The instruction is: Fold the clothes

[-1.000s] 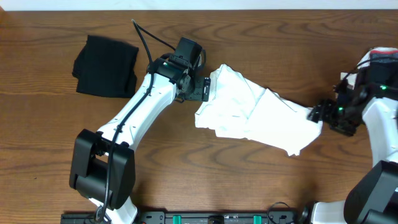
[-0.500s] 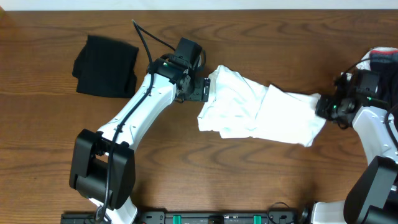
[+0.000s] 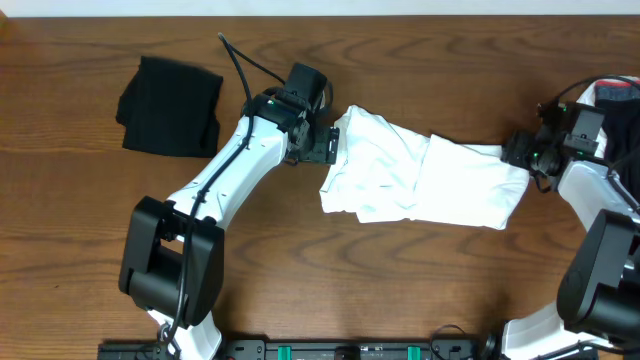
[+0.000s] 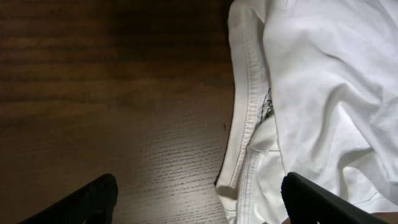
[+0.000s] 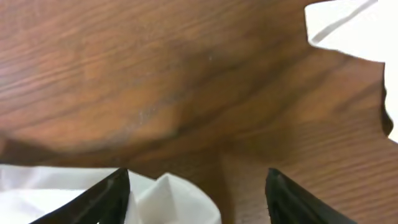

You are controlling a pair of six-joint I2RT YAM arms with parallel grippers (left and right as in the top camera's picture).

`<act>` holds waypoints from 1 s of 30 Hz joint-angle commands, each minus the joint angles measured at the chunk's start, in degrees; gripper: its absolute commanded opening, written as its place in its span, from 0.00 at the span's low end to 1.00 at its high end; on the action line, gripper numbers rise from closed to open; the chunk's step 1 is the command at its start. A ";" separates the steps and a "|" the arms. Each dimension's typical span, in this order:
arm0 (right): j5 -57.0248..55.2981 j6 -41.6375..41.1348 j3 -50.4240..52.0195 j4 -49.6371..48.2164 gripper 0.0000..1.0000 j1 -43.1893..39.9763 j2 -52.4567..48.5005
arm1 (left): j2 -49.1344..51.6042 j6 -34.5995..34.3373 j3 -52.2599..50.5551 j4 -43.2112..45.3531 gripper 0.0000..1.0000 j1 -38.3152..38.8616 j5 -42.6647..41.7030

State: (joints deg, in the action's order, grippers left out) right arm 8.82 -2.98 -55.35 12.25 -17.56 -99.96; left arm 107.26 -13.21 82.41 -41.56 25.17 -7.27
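Observation:
The white T-shirt [image 3: 420, 180] of the clothes lies rumpled and stretched sideways across the middle of the table. My left gripper [image 3: 325, 145] stands open at its left edge. In the left wrist view the stitched hem [image 4: 249, 124] runs between the wide-apart fingers [image 4: 93, 199], nearer the right one. My right gripper [image 3: 520, 155] is at the shirt's right end, jaws apart. A peak of white cloth [image 5: 168, 196] lies loose between its fingers [image 5: 298, 199], beside the left one.
A folded black garment [image 3: 170, 105] lies at the back left. A white-and-dark piece [image 3: 615, 92] sits at the far right edge, and its white cloth [image 5: 348, 28] shows ahead of the right gripper. Bare wood [image 3: 400, 290] lies in front of the shirt.
My right gripper drew the shirt's right end toward the table's far side, stretching the shirt flatter, then its jaws opened off the cloth. The left arm has stayed in place.

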 commanded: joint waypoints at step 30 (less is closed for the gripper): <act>5.62 -9.62 15.10 6.10 0.54 -4.39 11.45 | 0.57 0.96 -0.68 -2.73 0.86 -0.13 0.50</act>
State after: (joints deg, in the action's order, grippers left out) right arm 13.08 -12.16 -42.30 20.84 -21.74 -88.44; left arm 107.26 -13.19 82.35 -44.23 25.17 -7.29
